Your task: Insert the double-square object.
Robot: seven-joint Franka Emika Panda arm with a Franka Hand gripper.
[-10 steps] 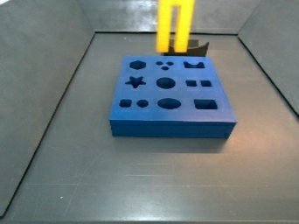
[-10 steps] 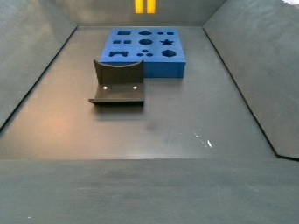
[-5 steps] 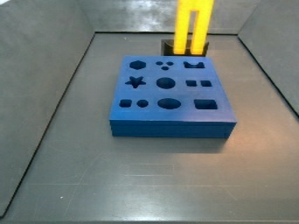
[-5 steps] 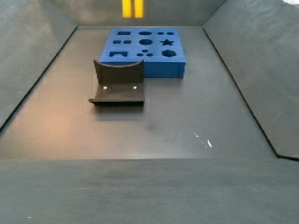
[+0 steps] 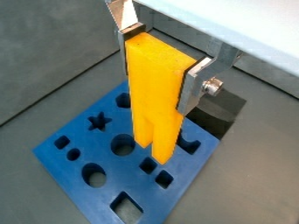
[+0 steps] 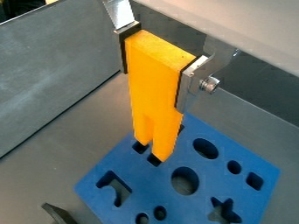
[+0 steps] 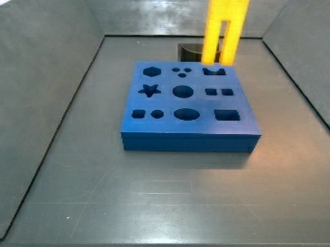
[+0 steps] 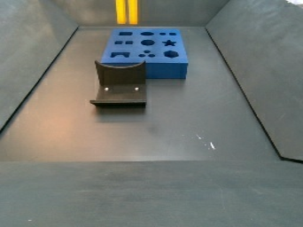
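Note:
The double-square object (image 5: 155,96) is a tall bright yellow piece with two square prongs pointing down. My gripper (image 5: 158,51) is shut on its upper end, silver fingers (image 5: 195,84) on either side, and holds it upright above the blue block (image 5: 107,168) with shaped holes. It shows the same way in both wrist views (image 6: 155,96). In a side view the yellow piece (image 7: 222,34) hangs over the block's (image 7: 187,111) far right part, prongs clear of the surface. In a side view (image 8: 123,11) only the prong tips show. The gripper is out of frame in both side views.
The dark fixture (image 8: 120,84) stands on the floor beside the blue block (image 8: 148,51); it also shows behind the block in a side view (image 7: 194,51). Grey walls enclose the floor on the sides and back.
The gripper has carried the yellow piece sideways over the block's far edge, toward its right corner in a side view, and slightly lower. The block and fixture have not moved.

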